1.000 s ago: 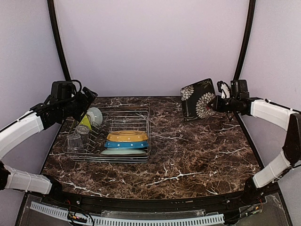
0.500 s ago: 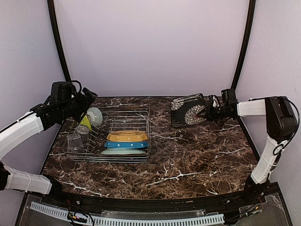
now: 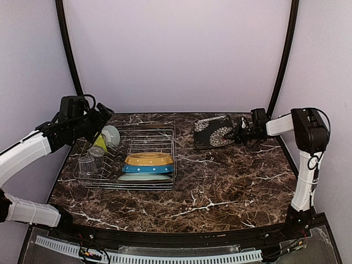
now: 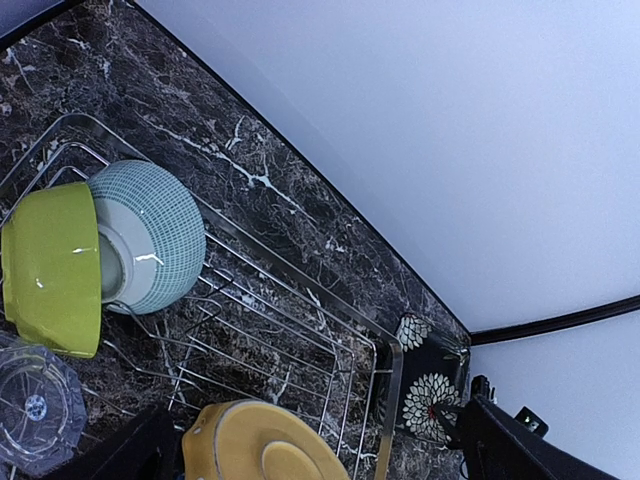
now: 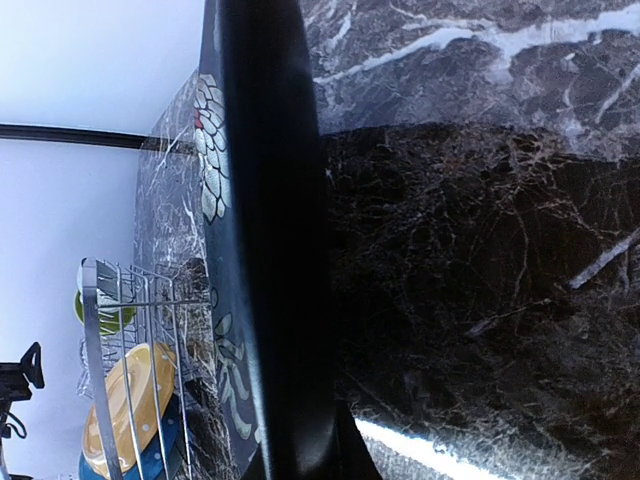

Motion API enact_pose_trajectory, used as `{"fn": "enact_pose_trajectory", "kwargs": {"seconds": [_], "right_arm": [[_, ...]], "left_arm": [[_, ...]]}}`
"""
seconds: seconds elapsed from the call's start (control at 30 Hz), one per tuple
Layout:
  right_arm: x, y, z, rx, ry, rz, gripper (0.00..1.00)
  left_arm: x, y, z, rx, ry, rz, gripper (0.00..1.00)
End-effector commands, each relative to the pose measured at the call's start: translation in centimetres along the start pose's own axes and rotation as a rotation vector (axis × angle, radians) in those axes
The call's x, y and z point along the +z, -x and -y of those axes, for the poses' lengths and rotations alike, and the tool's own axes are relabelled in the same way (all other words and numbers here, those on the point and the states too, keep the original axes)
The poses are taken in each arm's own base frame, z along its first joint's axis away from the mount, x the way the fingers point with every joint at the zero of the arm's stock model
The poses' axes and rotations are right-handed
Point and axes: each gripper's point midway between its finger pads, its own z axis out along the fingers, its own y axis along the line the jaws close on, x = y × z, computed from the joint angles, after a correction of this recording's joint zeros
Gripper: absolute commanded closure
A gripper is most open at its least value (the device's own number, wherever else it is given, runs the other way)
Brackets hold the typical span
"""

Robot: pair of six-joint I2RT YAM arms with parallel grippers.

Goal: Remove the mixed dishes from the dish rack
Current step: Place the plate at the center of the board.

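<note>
Jaws spread wide, your left gripper (image 3: pixel 102 117) hung empty above the far-left corner of the dish rack (image 3: pixel 149 138), touching nothing. Under and just in front of it, at the rack's left end, you had two clear ribbed glasses: one glass (image 3: pixel 86 165) by the front-left corner and the other glass (image 3: pixel 97 153) just behind it. Behind those, the yellow-green bowl (image 3: pixel 99 143) stood on its side among the tines. The pale-green bowl (image 3: pixel 111 135) was pressed against it on the right, also on its side, and your left wrist view showed a fine grid pattern on its outside.

Right of the bowls came a stretch of bare tines. In the rack's front-right part sat three plates, overlapping: the yellow dotted plate (image 3: pixel 148 159) farthest back, the blue dotted plate (image 3: pixel 147 169) in front of it, and the pale-green flower plate (image 3: pixel 144 177) nearest the front rail. From these views you could not tell whether they were stacked or leaning in the tines.

Further right, well apart from the rack, the black square plate (image 3: pixel 212 132) with white flowers was held tilted and low at the back right of the dark marble table (image 3: pixel 220 187). Your right gripper (image 3: pixel 237 133) was closed tight on that plate's right edge. In the right wrist view the plate ran edge-on through the frame, and you could not tell whether its lower edge touched the table.
</note>
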Motion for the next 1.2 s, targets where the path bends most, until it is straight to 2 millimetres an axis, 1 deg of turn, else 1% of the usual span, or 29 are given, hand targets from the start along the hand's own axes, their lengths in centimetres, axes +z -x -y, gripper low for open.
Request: {"fn": "enact_pose_trajectory", "kwargs": {"seconds": [0.0, 0.13, 0.2, 0.33, 0.47, 0.6, 0.73, 0.77, 0.8, 0.83, 1.03, 1.17], "right_arm": [[-0.1, 2.8, -4.0, -0.116, 0.148, 0.048, 1.0], [0.5, 2.4, -3.2, -0.102, 0.147, 0.033, 1.0], [0.8, 2.2, -2.7, -0.094, 0.14, 0.028, 0.96], [1.1, 2.1, -1.8, -0.091, 0.108, 0.021, 0.83], [1.1, 2.1, -0.7, -0.096, 0.045, 0.017, 0.66], [1.1, 2.3, 0.0, -0.1, -0.006, 0.014, 0.6], [1.0, 1.9, 0.6, -0.094, -0.037, 0.002, 0.5], [1.0, 1.7, 0.8, -0.092, -0.046, -0.002, 0.41], [0.9, 1.6, 0.9, -0.089, -0.054, -0.003, 0.36], [0.8, 1.5, 1.1, -0.09, -0.063, -0.004, 0.34], [0.2, 1.1, 2.1, -0.105, -0.14, -0.003, 0.27], [-0.9, 1.2, 2.2, -0.15, -0.207, 0.014, 0.24]], "left_arm": [[-0.7, 0.3, -0.6, 0.021, 0.01, 0.017, 0.0], [-0.9, 0.4, -0.6, 0.027, 0.011, 0.022, 0.0], [-0.9, 0.4, -0.7, 0.025, 0.013, 0.022, 0.0], [-0.8, 0.3, -0.8, 0.024, 0.014, 0.019, 0.0], [-0.9, 0.3, -1.0, 0.034, 0.019, 0.021, 0.0], [-1.2, 0.4, -1.1, 0.046, 0.023, 0.028, 0.0], [-1.6, 0.6, -1.5, 0.065, 0.042, 0.038, 0.0], [-1.8, 0.8, -1.6, 0.07, 0.045, 0.047, 0.0], [-1.8, 0.7, -1.7, 0.072, 0.048, 0.046, 0.0], [-2.0, 0.9, -1.7, 0.076, 0.05, 0.052, 0.0], [-2.2, 1.1, -1.9, 0.09, 0.06, 0.061, 0.0], [-2.3, 1.2, -1.9, 0.157, 0.081, 0.054, 0.0]]}}
